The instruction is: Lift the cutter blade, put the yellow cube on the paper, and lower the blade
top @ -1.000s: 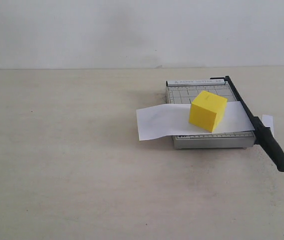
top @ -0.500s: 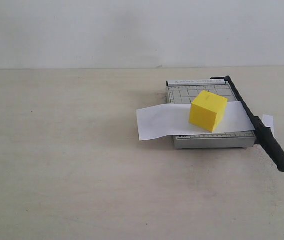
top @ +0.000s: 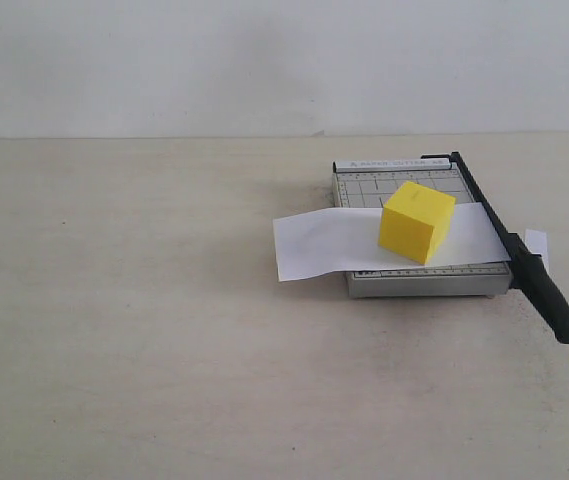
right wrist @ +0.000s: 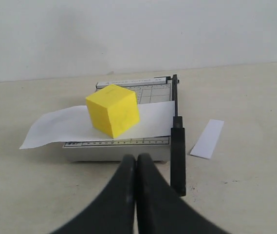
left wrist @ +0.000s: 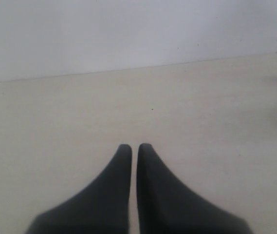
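Exterior view: yellow cube (top: pixel 416 222) sitting on the paper (top: pixel 324 245) laid across the grey trimmer (top: pixel 364 185), cutter blade (top: pixel 514 250) down flat along its right edge, all on the pale counter (top: pixel 164 330). Left wrist view: left hand (left wrist: pixel 134 146) closed to a thin slit, gripping nothing, above the counter. Right wrist view: right hand (right wrist: pixel 137 157) closed tight and empty, just short of the blade's handle; small white strip (right wrist: pixel 207 138) lying beside the trimmer.

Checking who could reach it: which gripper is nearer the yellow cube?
Right. The right gripper, shut, points at the yellow cube on the paper ahead of it. The left gripper, shut, faces only table, no cube in its view.
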